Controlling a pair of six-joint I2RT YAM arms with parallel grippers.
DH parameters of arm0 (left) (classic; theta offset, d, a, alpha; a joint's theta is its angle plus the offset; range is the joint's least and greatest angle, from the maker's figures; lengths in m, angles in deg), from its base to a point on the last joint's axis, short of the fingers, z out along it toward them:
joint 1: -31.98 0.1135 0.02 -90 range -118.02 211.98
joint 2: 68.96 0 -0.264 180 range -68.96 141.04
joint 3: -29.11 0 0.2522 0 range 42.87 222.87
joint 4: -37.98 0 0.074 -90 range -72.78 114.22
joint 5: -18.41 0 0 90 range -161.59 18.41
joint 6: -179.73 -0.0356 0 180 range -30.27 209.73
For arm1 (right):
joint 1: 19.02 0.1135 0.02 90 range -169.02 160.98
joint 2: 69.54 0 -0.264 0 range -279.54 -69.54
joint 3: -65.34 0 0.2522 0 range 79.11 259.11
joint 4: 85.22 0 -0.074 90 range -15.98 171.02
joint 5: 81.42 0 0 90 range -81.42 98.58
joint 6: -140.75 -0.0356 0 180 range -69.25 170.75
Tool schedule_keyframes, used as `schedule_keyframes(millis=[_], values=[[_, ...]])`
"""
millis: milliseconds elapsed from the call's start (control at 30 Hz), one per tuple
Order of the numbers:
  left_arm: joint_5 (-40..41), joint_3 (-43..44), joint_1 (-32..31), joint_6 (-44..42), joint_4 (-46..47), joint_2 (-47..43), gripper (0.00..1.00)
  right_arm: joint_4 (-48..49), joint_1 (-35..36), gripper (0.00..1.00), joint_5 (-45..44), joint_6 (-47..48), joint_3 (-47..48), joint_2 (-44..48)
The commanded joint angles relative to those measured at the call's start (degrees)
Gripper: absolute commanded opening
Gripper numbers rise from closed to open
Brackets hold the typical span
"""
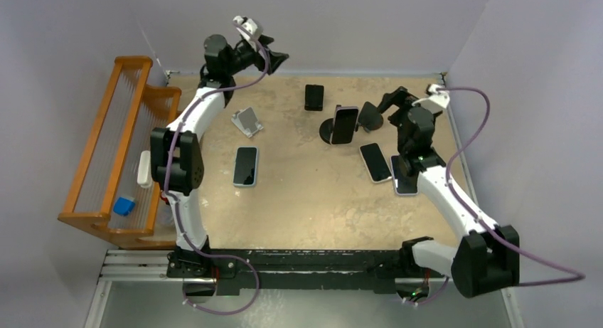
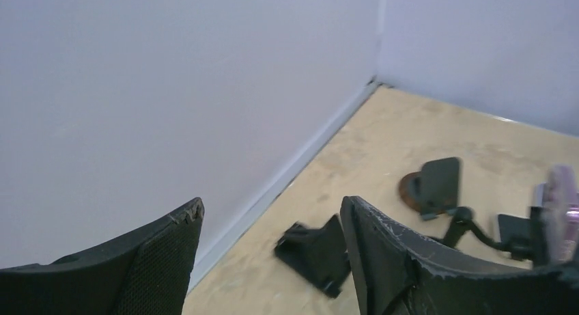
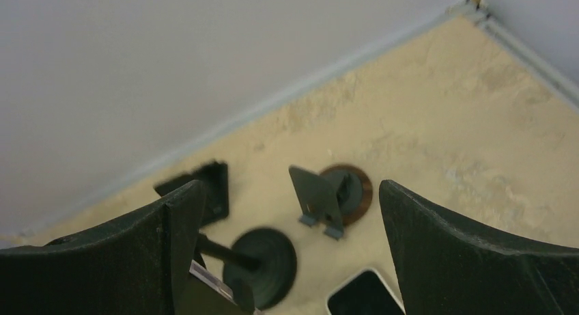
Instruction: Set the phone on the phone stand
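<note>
Right hand (image 3: 291,190) gapes wide (empty), near a phone stand (image 3: 317,202).

Soft, even light falls from above in the overhead view, leaving the desk (image 1: 306,207) uniformly bright with only faint, short shadows under the arms and no glare, though the picture is slightly soft throughout and the walls take a cool lavender tint. In the wrist views the left tool (image 2: 273,202) and the right tool (image 3: 290,185) sit close to the lens as dark, underexposed shapes with little surface detail. Behind the right tool a small black stand (image 3: 205,188) is smeared and out of focus.
</note>
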Motion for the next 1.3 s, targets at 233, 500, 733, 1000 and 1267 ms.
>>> schedule_keyframes(millis=[233,500,733,1000,1267], values=[[5.96,5.70,8.85,-9.62,-35.11,4.80,0.59,-30.82,-1.10,0.98,12.03,-5.05,9.41,-11.58],[3.01,8.58,9.84,-14.43,-44.56,7.19,0.62,-38.65,-0.95,0.99,9.63,1.84,14.21,-22.03],[0.05,12.71,9.96,-14.38,-44.68,7.25,0.63,-37.54,-0.96,0.99,12.46,11.25,14.88,-31.78],[-1.43,14.78,10.89,-15.31,-45.41,6.74,0.64,-35.23,-0.89,0.98,12.33,15.21,14.13,-34.53],[-1.80,14.32,11.11,-15.49,-44.95,7.13,0.63,-31.30,-0.84,0.97,19.75,16.69,12.73,-28.88]])
